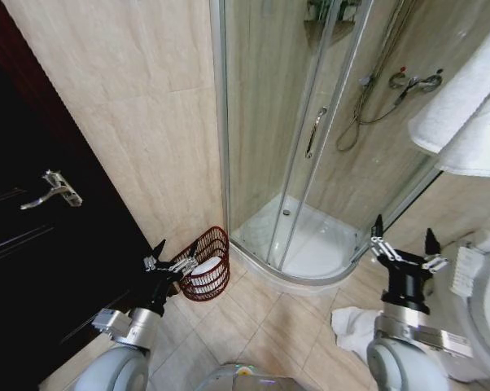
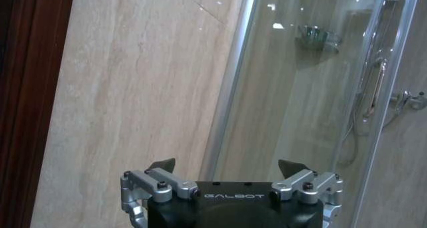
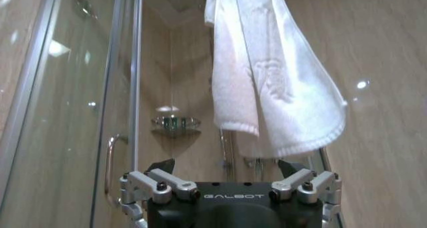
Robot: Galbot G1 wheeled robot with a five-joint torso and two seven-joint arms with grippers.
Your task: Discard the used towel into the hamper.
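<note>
Fingers spread and holding nothing, the left gripper (image 1: 173,254) hovers low at the left of the head view, just in front of the hamper (image 1: 207,265). The right gripper (image 1: 404,239) is raised on the right, its fingers likewise wide apart and empty.

The hamper, a small reddish-brown open-weave basket, stands on the tiled floor (image 1: 265,322) against the beige wall (image 1: 139,122), in the corner where that wall meets the curved glass shower enclosure (image 1: 302,138). Something white lies inside the hamper.

A crumpled white towel (image 1: 355,326) lies on the floor beside the right arm, near the shower's white base (image 1: 310,244) and well apart from the hamper. Two more white towels (image 1: 469,106) hang at the upper right of the head view; in the right wrist view one hanging towel (image 3: 267,72) drapes down above the open right gripper (image 3: 227,168), not touching it.

The left wrist view shows the left gripper (image 2: 227,167) facing the beige wall and the metal frame of the shower (image 2: 230,77). A dark door with a silver lever handle (image 1: 54,189) stands at the left. A white toilet (image 1: 489,301) sits at the right edge.
</note>
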